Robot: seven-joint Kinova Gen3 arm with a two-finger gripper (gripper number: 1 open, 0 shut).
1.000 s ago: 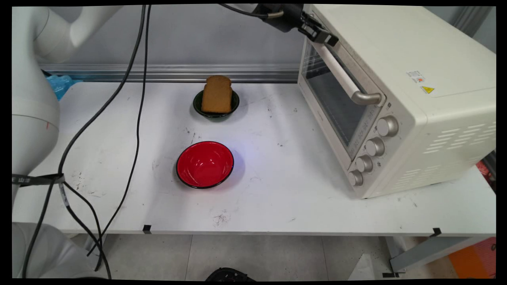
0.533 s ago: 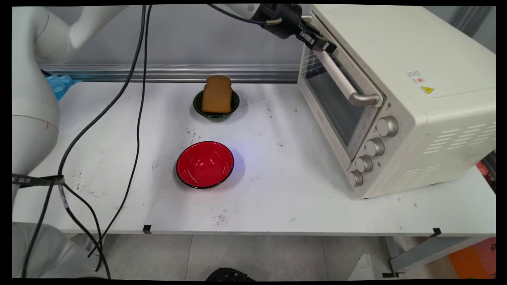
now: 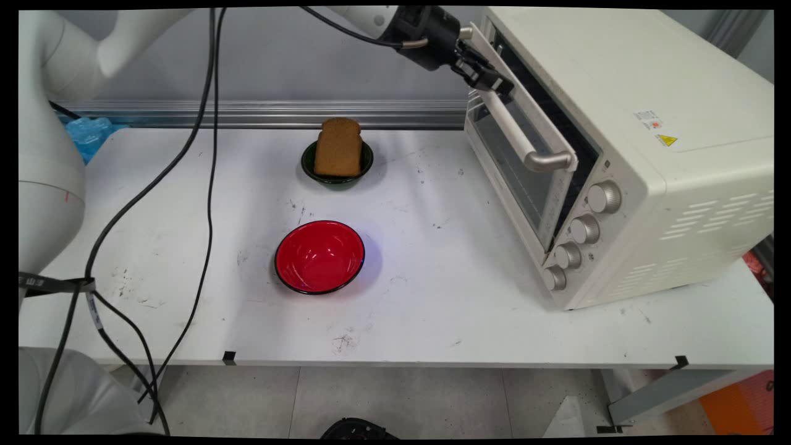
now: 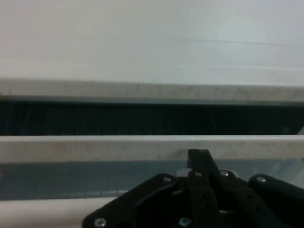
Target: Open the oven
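Observation:
My gripper (image 3: pixel 492 82) is up at the far end of the handle (image 3: pixel 516 133) on the cream toaster oven's (image 3: pixel 667 185) glass door (image 3: pixel 525 179). The door stands ajar at its top, with a dark gap showing behind it. In the hand view the gripper (image 4: pixel 199 156) is shut, with both fingers together in the middle. They reach across the white handle bar (image 4: pixel 42 213) up to the door's top edge (image 4: pixel 95 148). I see nothing held between them.
A slice of brown bread (image 3: pixel 338 147) leans in a small dark green bowl (image 3: pixel 337 179) at the back of the table. A red bowl (image 3: pixel 319 256) sits nearer the front. Black cables (image 3: pixel 210 185) hang down on the left.
The gripper has moved left and down, and the handle has come with it. The oven door went from closed to tilted open at the top.

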